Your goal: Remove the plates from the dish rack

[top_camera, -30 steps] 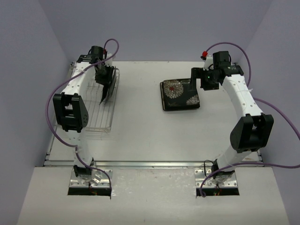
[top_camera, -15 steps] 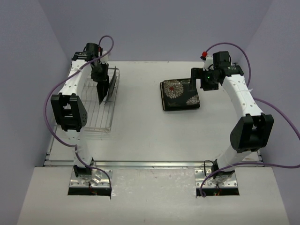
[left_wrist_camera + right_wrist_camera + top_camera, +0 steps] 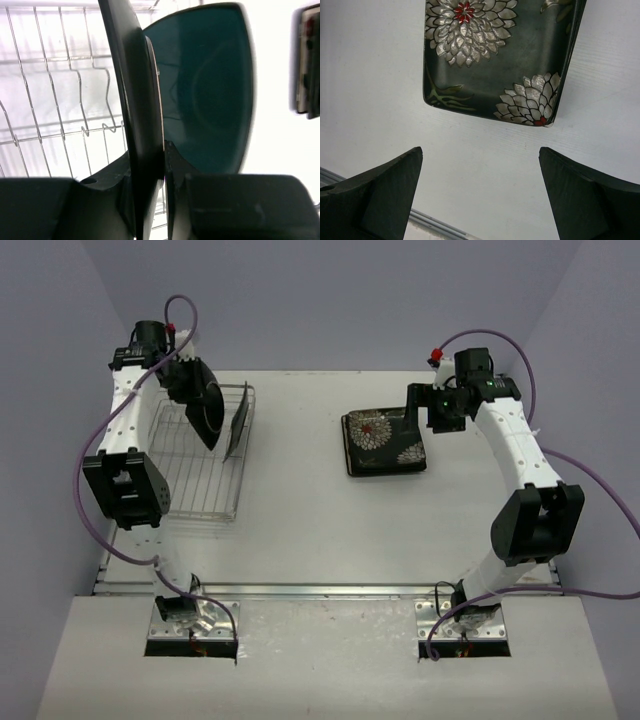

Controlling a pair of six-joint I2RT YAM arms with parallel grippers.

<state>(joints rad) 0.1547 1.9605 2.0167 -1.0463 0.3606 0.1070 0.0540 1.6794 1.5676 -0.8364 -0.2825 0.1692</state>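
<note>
Dish rack [image 3: 200,480]: a rectangular frame of thin silver parallel wires. It lies flat on the white counter [image 3: 300,520], on the left arm's side.
Left pincer [image 3: 190,385]: narrowed onto the rim of a dark plate [image 3: 205,412], above the far end of the dish rack.
Dark plate, top view: a round, nearly black disc, tilted, with its lower rim over the rack wires. Whether it clears them cannot be told.
Dark plate, left wrist view [image 3: 142,100]: seen edge-on as a thick dark band, clamped between the two fingers of the left pincer [image 3: 147,170].
Teal plate [image 3: 210,90]: the left wrist view shows its glossy teal face and rounded corners. It is just behind the dark plate, on the side away from the rack's wire loops [image 3: 55,100].
Teal plate, top view [image 3: 237,425]: only a thin dark sliver, standing on edge at the dish rack's right side.
Floral plate [image 3: 385,442]: square and black, flat on the counter well to the right of the dish rack.
Floral plate, right wrist view [image 3: 495,65]: silver chrysanthemums with red centres and green stems, detail the top view barely resolves.
Right pincer [image 3: 480,155]: spread wide and holding nothing, above bare counter just beside the floral plate.
Right pincer, top view [image 3: 437,420]: at the floral plate's edge farthest from the dish rack.
</note>
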